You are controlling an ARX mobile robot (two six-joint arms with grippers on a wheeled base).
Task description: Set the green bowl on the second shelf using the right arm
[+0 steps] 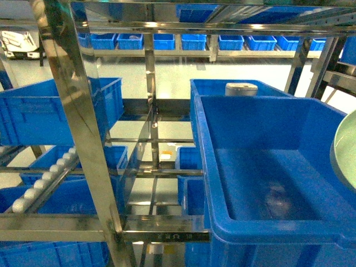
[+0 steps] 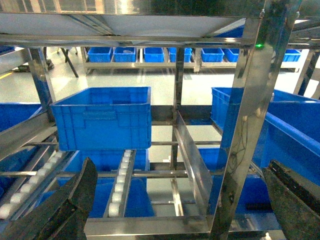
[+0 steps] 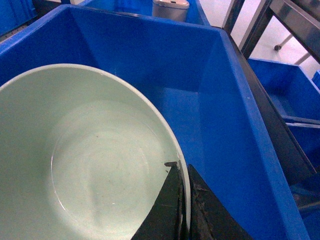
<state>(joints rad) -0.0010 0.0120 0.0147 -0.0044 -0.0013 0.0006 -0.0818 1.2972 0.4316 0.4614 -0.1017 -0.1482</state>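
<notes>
The green bowl (image 3: 90, 165) fills the lower left of the right wrist view, pale mint and empty. My right gripper (image 3: 183, 172) is shut on its rim, one finger inside and one outside. The bowl hangs over the open blue crate (image 3: 220, 115). In the head view only an edge of the green bowl (image 1: 346, 150) shows at the right border, over the near blue crate (image 1: 261, 167); the right gripper itself is hidden there. My left gripper (image 2: 180, 200) is open, its two dark fingers (image 2: 65, 205) wide apart in front of the steel rack (image 2: 245, 125), holding nothing.
A white-grey lidded container (image 1: 241, 89) stands in the crate behind. More blue crates (image 1: 55, 108) sit on the left shelves with white roller tracks (image 1: 50, 172). Steel uprights (image 1: 83, 122) and cross bars frame the shelves. A row of crates (image 1: 194, 41) lines the far rack.
</notes>
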